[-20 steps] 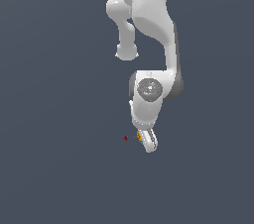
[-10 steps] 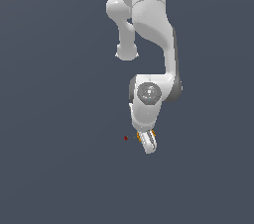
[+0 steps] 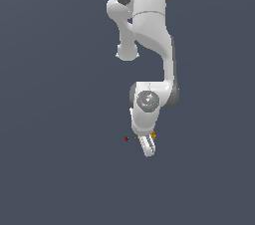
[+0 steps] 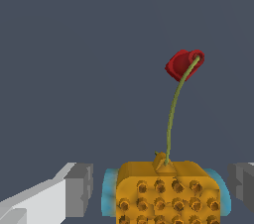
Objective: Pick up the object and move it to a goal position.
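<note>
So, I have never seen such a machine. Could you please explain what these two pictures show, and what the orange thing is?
These are simulator renders of one white robot arm over a plain grey surface. The exterior view comes from a camera off the arm and shows the arm bending down to its gripper. The wrist view comes from a camera on the wrist, looking along the gripper. There an orange block with dark speckles and teal ends sits between the two grey fingers, with a clear gap only on the left side, so it may not yet be gripped. A thin green stalk runs from the block to a small red piece. In the exterior view the block is only a tiny orange speck.
</note>
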`<state>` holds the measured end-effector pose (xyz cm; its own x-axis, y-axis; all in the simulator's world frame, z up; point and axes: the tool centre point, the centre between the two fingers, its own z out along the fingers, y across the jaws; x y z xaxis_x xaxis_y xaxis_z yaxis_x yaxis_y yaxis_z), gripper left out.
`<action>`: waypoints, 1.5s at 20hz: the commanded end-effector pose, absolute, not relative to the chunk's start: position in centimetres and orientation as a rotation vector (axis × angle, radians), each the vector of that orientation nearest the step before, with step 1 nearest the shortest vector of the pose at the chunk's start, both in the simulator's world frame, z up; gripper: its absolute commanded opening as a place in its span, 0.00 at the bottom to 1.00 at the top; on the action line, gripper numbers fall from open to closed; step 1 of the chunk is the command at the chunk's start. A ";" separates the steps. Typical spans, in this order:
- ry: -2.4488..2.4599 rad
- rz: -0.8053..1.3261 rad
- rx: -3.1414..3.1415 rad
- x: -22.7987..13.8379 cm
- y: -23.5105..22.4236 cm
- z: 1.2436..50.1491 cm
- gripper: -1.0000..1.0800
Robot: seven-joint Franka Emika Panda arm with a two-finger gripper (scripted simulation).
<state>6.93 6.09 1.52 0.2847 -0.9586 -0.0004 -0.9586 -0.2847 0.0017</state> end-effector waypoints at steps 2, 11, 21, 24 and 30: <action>-1.878 0.000 2.518 7.0 6.1 1.5 0.00; -1.878 -0.001 2.518 7.0 6.1 1.5 0.00; -1.879 -0.001 2.518 6.9 5.2 4.5 0.00; -1.879 -0.002 2.518 6.8 4.5 6.6 0.00; -1.880 -0.002 2.518 6.5 2.6 12.7 0.00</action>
